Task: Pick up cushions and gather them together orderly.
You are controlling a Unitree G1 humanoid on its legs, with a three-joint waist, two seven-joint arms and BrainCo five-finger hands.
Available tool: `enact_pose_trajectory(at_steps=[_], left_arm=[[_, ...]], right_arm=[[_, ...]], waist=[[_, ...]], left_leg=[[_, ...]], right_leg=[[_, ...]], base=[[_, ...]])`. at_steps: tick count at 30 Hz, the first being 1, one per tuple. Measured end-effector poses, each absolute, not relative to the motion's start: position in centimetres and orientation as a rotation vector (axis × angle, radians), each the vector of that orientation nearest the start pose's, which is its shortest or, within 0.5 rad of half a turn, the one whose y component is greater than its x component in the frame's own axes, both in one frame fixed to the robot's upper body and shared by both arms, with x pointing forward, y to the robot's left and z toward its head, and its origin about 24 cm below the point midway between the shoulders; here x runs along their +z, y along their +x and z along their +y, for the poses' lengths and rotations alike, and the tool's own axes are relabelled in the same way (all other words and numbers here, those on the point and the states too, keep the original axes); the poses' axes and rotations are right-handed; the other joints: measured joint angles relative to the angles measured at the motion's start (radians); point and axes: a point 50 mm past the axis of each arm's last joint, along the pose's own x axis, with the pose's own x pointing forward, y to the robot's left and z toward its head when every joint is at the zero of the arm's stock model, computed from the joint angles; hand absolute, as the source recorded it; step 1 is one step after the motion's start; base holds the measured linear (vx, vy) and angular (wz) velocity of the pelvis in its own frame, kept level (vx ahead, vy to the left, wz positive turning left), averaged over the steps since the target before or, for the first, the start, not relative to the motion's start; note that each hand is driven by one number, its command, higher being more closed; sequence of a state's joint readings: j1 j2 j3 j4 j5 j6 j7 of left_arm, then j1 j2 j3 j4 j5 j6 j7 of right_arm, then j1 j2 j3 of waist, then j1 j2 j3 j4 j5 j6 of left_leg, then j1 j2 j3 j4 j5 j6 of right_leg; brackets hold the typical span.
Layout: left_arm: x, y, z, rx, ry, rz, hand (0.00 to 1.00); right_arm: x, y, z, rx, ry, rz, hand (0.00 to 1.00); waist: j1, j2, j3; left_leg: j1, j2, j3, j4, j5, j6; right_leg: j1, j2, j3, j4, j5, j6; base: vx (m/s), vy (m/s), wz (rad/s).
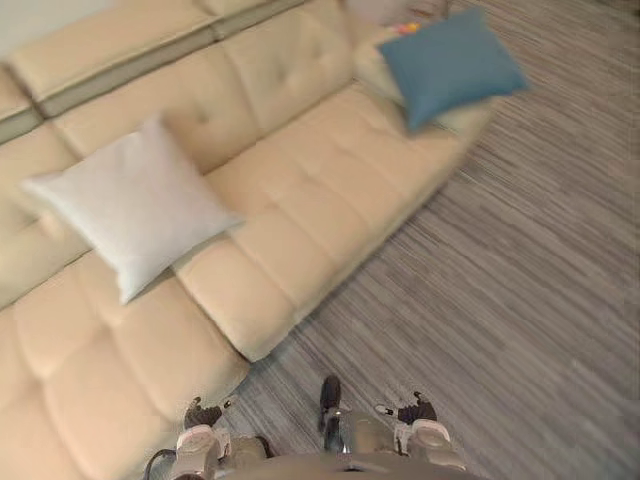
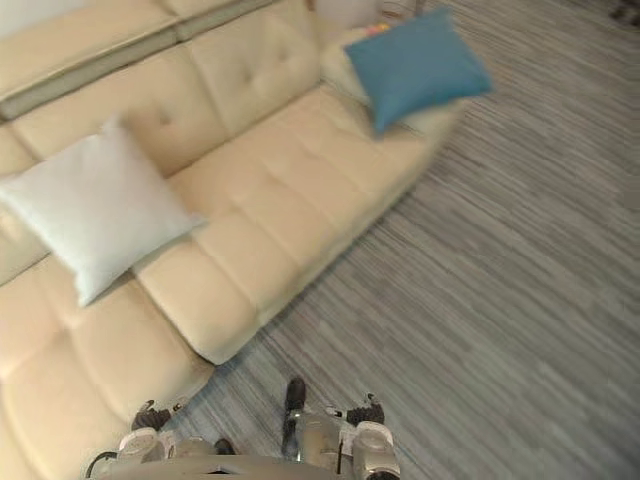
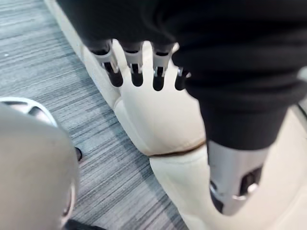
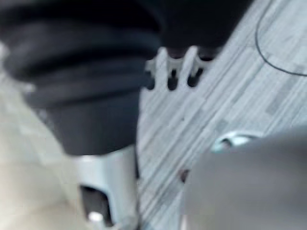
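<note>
White cushion (image 1: pixel 135 205) rests on the cream sofa (image 1: pixel 300 200), well apart from the blue cushion (image 1: pixel 447 62) at its far end. Both the left hand (image 3: pixel 134 67) and the right hand (image 4: pixel 172 72) hang with relaxed fingers, holding nothing.

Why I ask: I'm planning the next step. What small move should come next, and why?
Probably reach the left robot hand toward the white cushion. It lies nearest, on the left of the sofa, while the blue cushion sits apart at the far end. Both robot hands are open and empty; the right robot hand hangs over the floor.
</note>
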State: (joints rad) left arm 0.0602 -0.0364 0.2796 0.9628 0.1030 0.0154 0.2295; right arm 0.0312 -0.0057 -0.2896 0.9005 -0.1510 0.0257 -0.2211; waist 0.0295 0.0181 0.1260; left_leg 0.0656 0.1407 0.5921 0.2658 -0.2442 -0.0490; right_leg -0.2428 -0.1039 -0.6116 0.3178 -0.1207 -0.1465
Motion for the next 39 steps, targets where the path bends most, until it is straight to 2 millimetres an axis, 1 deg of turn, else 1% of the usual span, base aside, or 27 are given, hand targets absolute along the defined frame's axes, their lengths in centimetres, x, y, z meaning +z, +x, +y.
enact_pose_trajectory(at_steps=[1, 3, 5, 6, 7, 9, 10, 11, 12, 13, 15, 18, 19, 20, 21, 23, 24, 25, 26, 27, 28, 30, 33, 34, 36, 37, 39], left_arm=[[-15.5, 10.9, 18.7, 0.415, 0.043, 1.059, 0.00], [-15.6, 10.6, 18.7, 0.404, 0.053, 1.072, 0.00], [-15.6, 10.6, 18.9, 0.404, 0.056, 1.068, 0.00], [-15.6, 10.5, 18.9, 0.394, 0.052, 1.070, 0.00], [-15.4, 10.6, 19.1, 0.411, 0.044, 1.045, 0.00], [-15.3, 11.0, 19.0, 0.409, 0.041, 1.034, 0.00], [-15.3, 11.0, 19.2, 0.413, 0.044, 1.031, 0.00], [-15.1, 11.1, 19.7, 0.413, 0.064, 1.022, 0.00], [-15.1, 11.1, 19.9, 0.415, 0.070, 1.017, 0.00], [-15.1, 10.8, 20.1, 0.423, 0.076, 1.020, 0.00], [-15.3, 10.0, 20.0, 0.418, 0.086, 1.039, 0.00], [-15.5, 9.0, 19.9, 0.411, 0.095, 1.063, 0.00], [-15.6, 8.8, 19.8, 0.406, 0.098, 1.072, 0.00], [-15.7, 8.4, 19.8, 0.407, 0.098, 1.086, 0.00], [-15.7, 8.1, 20.3, 0.412, 0.112, 1.099, 0.00], [-15.5, 8.9, 20.7, 0.407, 0.127, 1.081, 0.00], [-15.5, 8.9, 20.9, 0.401, 0.137, 1.081, 0.00], [-15.5, 8.8, 20.8, 0.392, 0.147, 1.088, 0.00], [-15.5, 8.9, 20.8, 0.380, 0.157, 1.084, 0.00], [-15.4, 9.2, 20.8, 0.363, 0.173, 1.077, 0.00], [-15.4, 9.4, 20.8, 0.357, 0.178, 1.072, 0.00], [-15.2, 10.1, 20.7, 0.356, 0.174, 1.056, 0.00], [-15.0, 11.2, 20.7, 0.359, 0.167, 1.029, 0.00], [-14.9, 11.4, 20.5, 0.354, 0.164, 1.023, 0.00], [-14.8, 11.8, 20.5, 0.343, 0.172, 1.013, 0.00], [-15.1, 11.9, 19.3, 0.330, 0.137, 1.024, 0.00], [-15.2, 11.9, 18.2, 0.326, 0.102, 1.028, 0.00]], right_arm=[[-14.3, 13.1, -20.6, -0.419, -0.112, 0.973, 0.00], [-14.2, 13.3, -21.1, -0.421, -0.126, 0.969, 0.00], [-14.3, 13.3, -20.9, -0.413, -0.124, 0.975, 0.00], [-14.2, 13.6, -20.9, -0.421, -0.110, 0.968, 0.00], [-13.9, 13.6, -21.7, -0.447, -0.116, 0.951, 0.00], [-13.8, 13.6, -22.0, -0.452, -0.124, 0.951, 0.00], [-13.7, 14.0, -21.7, -0.440, -0.123, 0.941, 0.00], [-13.6, 14.6, -21.1, -0.415, -0.125, 0.928, 0.00], [-13.6, 14.6, -21.0, -0.411, -0.125, 0.929, 0.00], [-13.8, 14.5, -20.5, -0.403, -0.116, 0.936, 0.00], [-13.9, 14.1, -20.7, -0.411, -0.122, 0.945, 0.00], [-13.7, 14.2, -21.3, -0.436, -0.138, 0.941, 0.00], [-13.8, 14.1, -21.4, -0.445, -0.130, 0.945, 0.00], [-13.8, 14.1, -21.4, -0.450, -0.126, 0.948, 0.00], [-13.8, 14.3, -21.0, -0.450, -0.116, 0.945, 0.00], [-13.9, 14.2, -20.9, -0.450, -0.112, 0.949, 0.00], [-14.0, 14.1, -20.7, -0.455, -0.100, 0.952, 0.00], [-14.1, 13.8, -20.5, -0.459, -0.090, 0.961, 0.00], [-14.2, 13.5, -20.4, -0.455, -0.087, 0.967, 0.00], [-14.3, 13.3, -20.1, -0.448, -0.086, 0.973, 0.00], [-13.9, 13.8, -20.4, -0.452, -0.091, 0.945, 0.00], [-13.5, 14.3, -20.4, -0.455, -0.087, 0.910, 0.00], [-13.3, 14.7, -20.5, -0.459, -0.085, 0.894, 0.00], [-13.2, 14.8, -20.6, -0.462, -0.084, 0.890, 0.00], [-13.4, 14.4, -20.6, -0.469, -0.075, 0.903, 0.00], [-13.4, 14.7, -21.2, -0.482, -0.080, 0.905, 0.00], [-13.2, 15.2, -21.9, -0.491, -0.092, 0.902, 0.00]], waist=[[-0.006, -0.004, -0.003], [-0.010, 0.016, -0.008], [-0.003, 0.012, -0.003], [0.008, 0.042, 0.001], [-0.005, 0.024, 0.019], [0.011, 0.069, 0.036], [0.024, 0.070, 0.035], [0.031, 0.058, 0.042], [0.035, 0.051, 0.044], [0.044, 0.040, 0.053], [0.052, 0.043, 0.052], [0.072, 0.050, 0.047], [0.091, 0.045, 0.044], [0.102, 0.038, 0.031], [0.100, 0.020, 0.020], [0.091, -0.006, 0.018], [0.094, -0.013, 0.023], [0.084, -0.014, 0.024], [0.071, -0.012, 0.026], [0.066, -0.011, 0.027], [0.056, -0.011, 0.028], [0.043, 0.002, 0.036], [0.039, -0.004, 0.051], [0.025, -0.005, 0.050], [0.002, -0.042, 0.042], [0.007, -0.008, 0.050], [0.014, 0.023, 0.046]], left_leg=[[0.028, 0.001, 0.013, 0.005, -0.009, -0.015], [0.037, 0.012, 0.006, 0.029, -0.014, -0.022], [-0.021, 0.074, -0.028, 0.232, -0.021, -0.026], [-0.057, 0.127, -0.077, 0.374, -0.026, -0.013], [-0.103, 0.170, -0.103, 0.595, -0.052, 0.005], [-0.137, 0.211, -0.205, 0.712, -0.084, 0.007], [-0.185, 0.189, -0.262, 0.742, -0.098, -0.004], [-0.264, 0.133, -0.324, 0.726, -0.103, -0.005], [-0.289, 0.112, -0.340, 0.706, -0.108, -0.012], [-0.342, 0.072, -0.354, 0.628, -0.112, -0.011], [-0.382, 0.037, -0.376, 0.493, -0.102, -0.020], [-0.430, -0.022, -0.446, 0.147, 0.018, -0.043], [-0.429, -0.030, -0.463, 0.111, 0.100, -0.032], [-0.436, -0.047, -0.484, 0.115, 0.163, 0.011], [-0.433, -0.064, -0.479, 0.136, 0.176, 0.042], [-0.423, -0.072, -0.440, 0.163, 0.155, 0.060], [-0.386, -0.081, -0.421, 0.162, 0.144, 0.068], [-0.319, -0.088, -0.414, 0.147, 0.113, 0.076], [-0.273, -0.091, -0.415, 0.141, 0.089, 0.083], [-0.226, -0.093, -0.416, 0.136, 0.063, 0.091], [-0.168, -0.095, -0.418, 0.125, 0.045, 0.097], [-0.077, -0.080, -0.430, 0.063, 0.022, 0.085], [0.020, -0.051, -0.439, -0.005, 0.012, 0.075], [0.039, -0.042, -0.459, -0.024, 0.011, 0.070], [0.065, -0.063, -0.497, -0.058, -0.009, 0.019], [0.098, -0.029, -0.534, -0.068, -0.041, -0.026], [0.091, -0.003, -0.544, -0.029, -0.030, -0.021]], right_leg=[[0.009, 0.005, -0.005, 0.026, -0.016, 0.009], [0.006, 0.055, 0.088, 0.025, -0.028, 0.026], [0.014, 0.115, 0.176, -0.020, -0.038, 0.046], [0.053, 0.143, 0.164, -0.038, -0.090, 0.068], [0.057, 0.070, 0.140, 0.107, -0.140, 0.040], [0.083, 0.142, 0.203, 0.135, -0.168, 0.030], [0.088, 0.169, 0.248, 0.127, -0.174, 0.008], [0.104, 0.193, 0.317, 0.098, -0.169, 0.006], [0.113, 0.198, 0.345, 0.085, -0.168, 0.006], [0.151, 0.204, 0.407, 0.048, -0.156, 0.026], [0.196, 0.216, 0.461, -0.008, -0.135, 0.062], [0.278, 0.243, 0.566, -0.118, -0.120, 0.077], [0.298, 0.245, 0.608, -0.141, -0.120, 0.078], [0.310, 0.245, 0.653, -0.147, -0.127, 0.086], [0.308, 0.218, 0.676, -0.131, -0.146, 0.099], [0.265, 0.192, 0.700, -0.029, -0.150, 0.145], [0.234, 0.182, 0.700, 0.087, -0.150, 0.196], [0.184, 0.173, 0.671, 0.277, -0.122, 0.290], [0.130, 0.153, 0.646, 0.436, -0.088, 0.356], [0.066, 0.122, 0.601, 0.607, -0.090, 0.348], [-0.003, 0.064, 0.524, 0.730, -0.115, 0.267], [-0.096, 0.006, 0.431, 0.718, -0.158, 0.192], [-0.163, 0.000, 0.404, 0.475, -0.168, 0.193], [-0.174, 0.007, 0.421, 0.319, -0.129, 0.210], [-0.154, -0.008, 0.504, 0.012, 0.055, 0.237], [-0.148, 0.009, 0.490, 0.062, 0.133, 0.200], [-0.160, 0.019, 0.464, 0.137, 0.047, 0.180]], base=[[0.10, -0.134, -0.95], [0.07, -0.130, -1.18], [0.10, -0.166, -1.37], [0.25, -0.082, -1.12], [0.31, -0.017, -1.12], [0.18, 0.058, -1.17], [0.16, -0.020, -1.73], [0.17, -0.046, -1.54], [0.21, -0.059, -1.67], [0.23, -0.015, -1.29], [0.27, 0.031, -1.12], [0.37, 0.119, -1.06], [0.37, 0.153, -1.11], [0.66, 0.261, -1.08], [0.61, 0.209, -0.73], [0.64, 0.194, -0.48], [0.53, 0.161, -0.46], [0.51, 0.142, -0.28], [0.46, 0.105, -0.07], [0.51, 0.093, 0.01], [0.39, 0.049, 0.03], [0.35, -0.011, 0.10], [0.43, -0.150, 0.20], [0.41, -0.232, 0.56], [0.43, -0.282, 0.70], [0.52, -0.317, 0.45], [0.41, -0.235, 0.37]])
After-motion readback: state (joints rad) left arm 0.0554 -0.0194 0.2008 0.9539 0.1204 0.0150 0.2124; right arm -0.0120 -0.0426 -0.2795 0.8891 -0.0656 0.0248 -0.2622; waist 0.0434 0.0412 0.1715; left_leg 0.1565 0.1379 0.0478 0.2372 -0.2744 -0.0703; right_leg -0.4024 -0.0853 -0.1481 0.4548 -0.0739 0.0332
